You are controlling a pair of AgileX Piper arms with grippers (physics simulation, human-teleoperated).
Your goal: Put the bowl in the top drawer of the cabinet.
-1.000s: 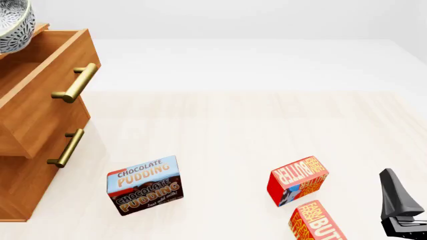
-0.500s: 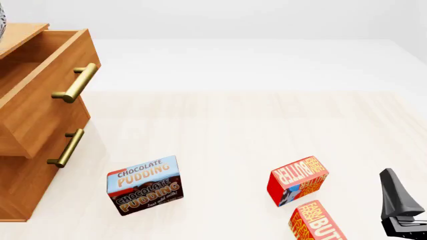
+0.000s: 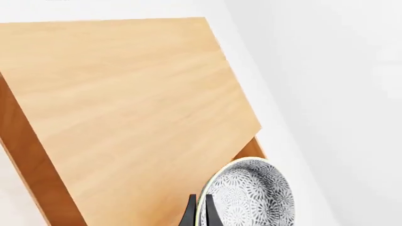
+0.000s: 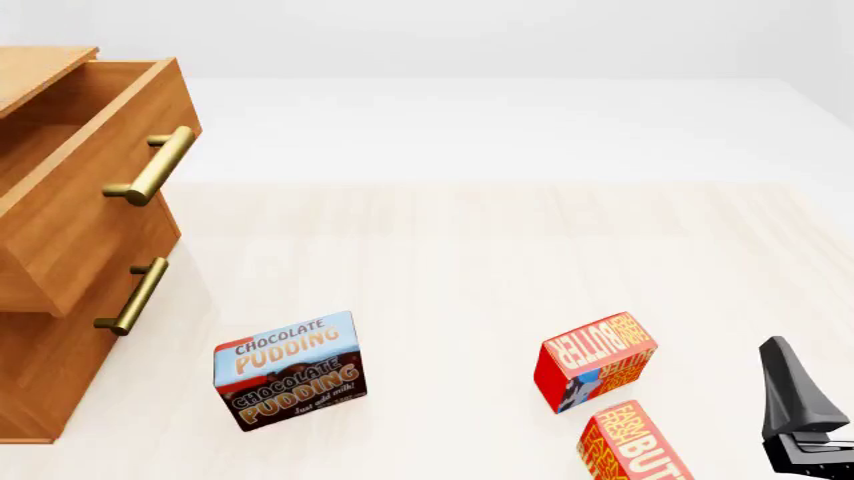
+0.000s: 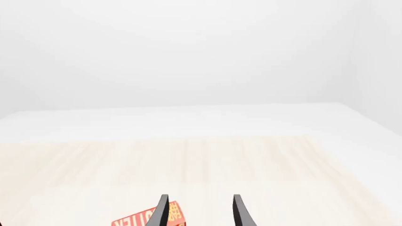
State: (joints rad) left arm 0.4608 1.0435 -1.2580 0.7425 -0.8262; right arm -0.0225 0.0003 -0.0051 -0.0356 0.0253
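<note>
In the left wrist view the bowl (image 3: 251,197), white with a dark petal pattern, is tilted on edge, and my left gripper (image 3: 199,214) is shut on its rim. It hangs beside the edge of the cabinet's pale flat top (image 3: 125,103). The front view shows neither the bowl nor the left gripper. There the cabinet (image 4: 40,350) stands at the left with its top drawer (image 4: 94,200) pulled open, the brass handle (image 4: 150,165) facing right. My right gripper (image 5: 199,214) is open and holds nothing, low at the front right.
The lower drawer's handle (image 4: 131,295) sits under the open one. A chocolate pudding box (image 4: 287,368) stands in front of the cabinet. Two red butter boxes (image 4: 595,360) (image 4: 637,445) lie near the right gripper's dark finger (image 4: 798,400).
The bowl has moved left out of the front view's top left corner. The right arm and the boxes have not moved.
</note>
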